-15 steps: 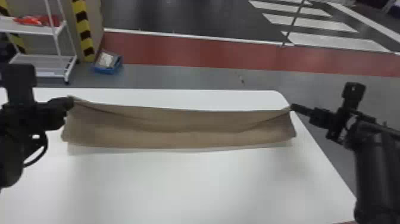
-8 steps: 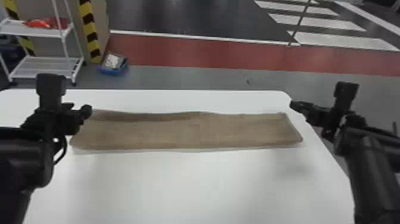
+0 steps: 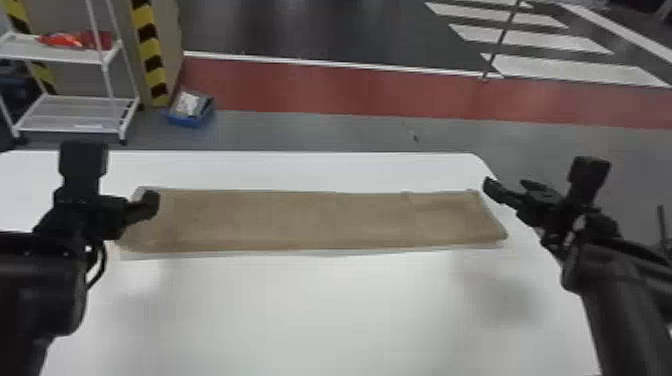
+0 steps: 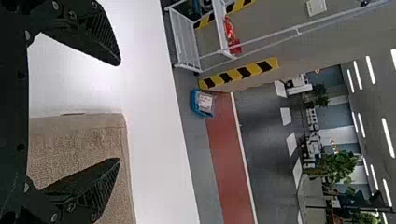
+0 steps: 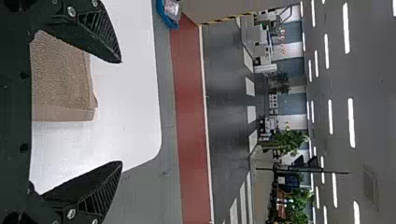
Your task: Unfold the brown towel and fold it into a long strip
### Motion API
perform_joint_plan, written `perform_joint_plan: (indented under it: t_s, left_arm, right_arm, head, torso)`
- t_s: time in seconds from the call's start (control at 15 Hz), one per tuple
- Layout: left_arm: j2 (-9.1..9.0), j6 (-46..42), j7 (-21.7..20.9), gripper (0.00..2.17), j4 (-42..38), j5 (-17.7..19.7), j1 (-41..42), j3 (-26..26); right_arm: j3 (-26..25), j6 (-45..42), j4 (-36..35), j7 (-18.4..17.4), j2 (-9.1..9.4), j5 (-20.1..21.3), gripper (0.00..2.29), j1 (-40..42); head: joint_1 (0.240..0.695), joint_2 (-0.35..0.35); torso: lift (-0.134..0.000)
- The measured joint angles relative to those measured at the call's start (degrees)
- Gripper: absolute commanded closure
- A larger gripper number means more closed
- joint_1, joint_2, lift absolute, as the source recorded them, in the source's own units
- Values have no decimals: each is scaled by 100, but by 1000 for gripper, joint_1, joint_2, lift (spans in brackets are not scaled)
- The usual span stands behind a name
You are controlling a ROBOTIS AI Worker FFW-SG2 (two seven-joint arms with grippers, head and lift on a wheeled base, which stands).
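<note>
Beyond the left gripper point(image 3: 145, 204), a blue bin point(image 3: 187, 120) on the floor holds something pale, too blurred to name; farther left, a white rack point(image 3: 75, 54) carries red items point(image 3: 75, 40). The left gripper partly hides the brown towel's point(image 3: 300, 220) left end in the head view. Both grippers' fingers are spread, pinching nothing. The towel lies as a long flat strip between them, its right end near the right gripper point(image 3: 511, 190). Beneath it is a white table point(image 3: 310, 310); past both grippers run grey floor and a red band point(image 3: 325, 90).
</note>
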Motion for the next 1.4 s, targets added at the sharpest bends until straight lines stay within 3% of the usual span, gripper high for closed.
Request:
perform_joint_plan:
  t_s: [0.13,0.27,0.4,0.53,0.67,0.87,0.93,1.2,1.4]
  left_arm:
    - [11,-21,-120,73,-180,371,193,217]
    - [18,-21,-307,73,-436,966,438,534]
    - [20,-39,-576,73,-870,1516,791,826]
    - [20,-349,-643,70,-1309,1805,1225,958]
    - [19,-877,-660,70,-1681,1929,1720,889]
    - [-4,-2075,-668,60,-2051,1852,2464,480]
    - [-13,-2405,-612,56,-2115,1642,2641,257]
    - [-16,-3346,-121,56,-2197,992,3114,-561]
    - [9,-3420,104,60,-2275,774,3325,-732]
  right_arm:
    - [-35,152,-406,173,-3,-212,90,370]
    - [-210,390,-1072,443,11,-460,90,933]
    - [-425,746,-2073,678,95,-741,90,1659]
    - [-611,1174,-3322,744,394,-923,73,2392]
    - [-659,1377,-4603,746,887,-1045,76,3130]
    - [-297,1341,-6130,638,1612,-1251,87,4085]
    - [-85,1302,-6458,526,1697,-1251,87,4309]
    - [1090,609,-7046,-480,1744,-1153,90,5065]
    - [2034,-298,-7297,-1173,1745,-853,90,5614]
  head:
    - [695,-182]
    - [695,-188]
    - [695,-195]
    - [695,-194]
    - [695,-170]
    - [695,-136]
    - [695,-132]
    - [695,-120]
    - [695,-59]
  torso:
    - [-123]
    - [-123]
    - [-123]
    - [-123]
    - [-123]
    - [-123]
    - [-123]
    - [-123]
    - [-123]
